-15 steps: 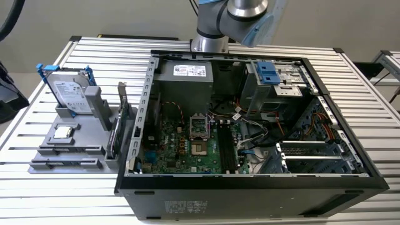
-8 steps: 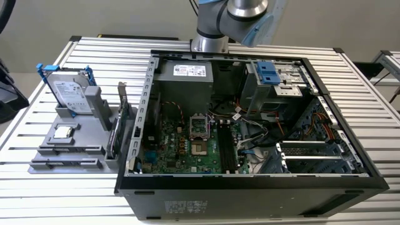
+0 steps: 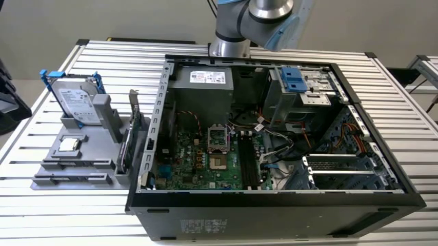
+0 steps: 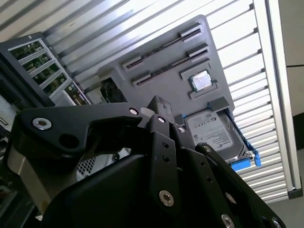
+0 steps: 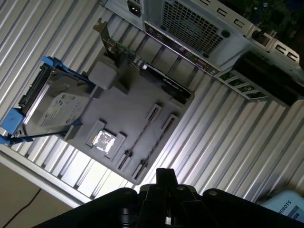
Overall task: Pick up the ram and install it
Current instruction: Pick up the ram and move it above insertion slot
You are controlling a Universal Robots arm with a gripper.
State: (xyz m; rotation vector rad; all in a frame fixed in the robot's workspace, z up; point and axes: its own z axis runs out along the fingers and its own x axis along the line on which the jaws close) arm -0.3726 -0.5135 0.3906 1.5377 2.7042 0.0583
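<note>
Grey parts holder (image 5: 128, 109) sits below the gripper (image 5: 164, 178); the arm (image 3: 263, 20) is up at the far side of the open PC case (image 3: 274, 215).
We see a thin strip on edge in one long slot of the holder, probably the ram (image 5: 140, 137) (too thin to be sure). It sits beside the CPU chip (image 5: 103, 140), with the hard drive (image 5: 52, 107) further along. We can tell the gripper is closed and holds nothing.

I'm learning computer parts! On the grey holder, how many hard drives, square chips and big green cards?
Silver boxy hard drive with blue rails: 1
Square silver processor chip: 1
Upright green card with metal bracket: 1
Total: 3
</note>
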